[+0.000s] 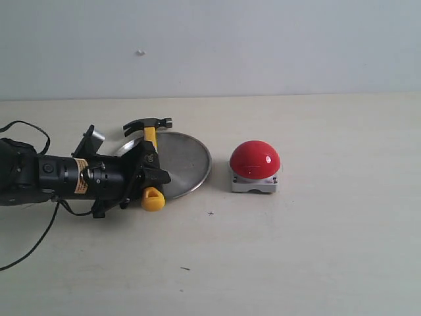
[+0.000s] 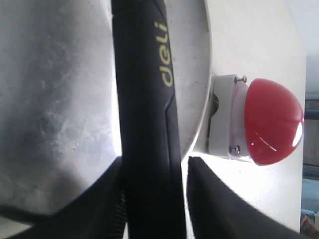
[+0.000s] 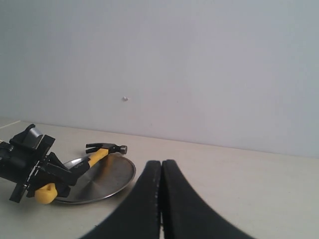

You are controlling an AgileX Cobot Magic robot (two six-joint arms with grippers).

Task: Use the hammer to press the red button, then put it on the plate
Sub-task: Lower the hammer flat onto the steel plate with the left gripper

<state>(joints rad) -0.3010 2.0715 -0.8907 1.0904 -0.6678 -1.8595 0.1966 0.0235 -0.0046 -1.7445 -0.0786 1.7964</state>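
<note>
Both jaws of the left gripper (image 1: 150, 172) sit around the hammer (image 1: 150, 136) lying over the plate (image 1: 191, 161); I cannot tell if they squeeze. The right gripper (image 3: 160, 164) is closed and empty. It looks like the grasp step: next, close on the handle.

place: lab-style test bench | cues: bare beige tabletop (image 1: 316, 263), plain pale wall (image 1: 263, 39)

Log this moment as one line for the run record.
left end effector: around hammer handle, grip unclear | hammer: across plate | red button: right of plate, nothing touching | right end effector: shut, empty
</note>
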